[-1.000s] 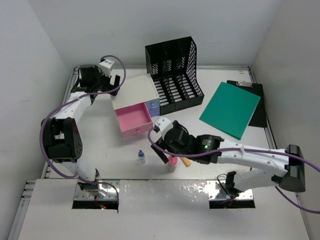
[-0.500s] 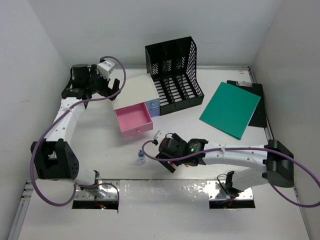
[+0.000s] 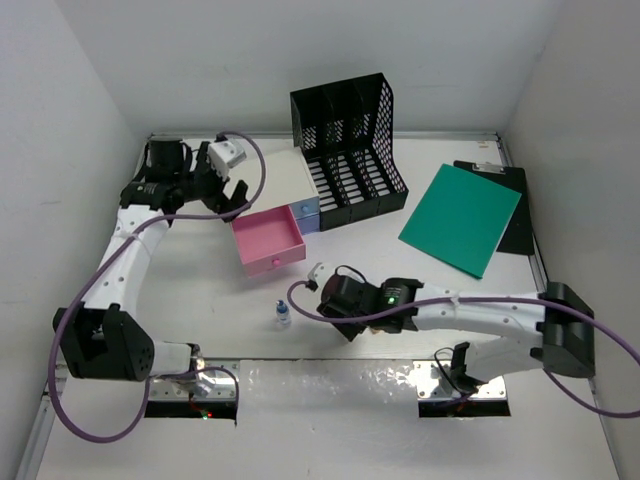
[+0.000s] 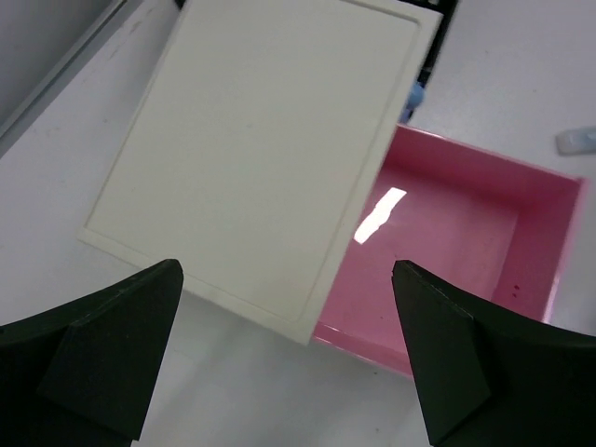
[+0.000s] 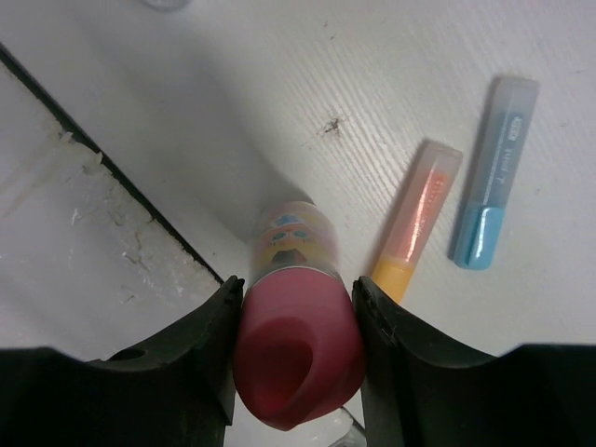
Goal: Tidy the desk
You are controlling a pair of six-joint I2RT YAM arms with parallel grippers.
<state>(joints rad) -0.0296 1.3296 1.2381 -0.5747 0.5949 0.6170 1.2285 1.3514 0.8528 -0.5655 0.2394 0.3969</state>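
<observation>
Right gripper pinches a red-capped tube, cap up, at the near edge of the desk. Two markers lie just beside it. Left gripper is spread wide over the box and its open pink drawer. Step in hand, likely: tube pickup. Next you'd lift straight up, clear of the markers, then carry toward the drawer.

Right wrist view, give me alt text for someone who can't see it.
The right pincer grips both sides of a red-capped bottle on the white desk. An orange marker and a blue marker lie side by side nearby.
</observation>
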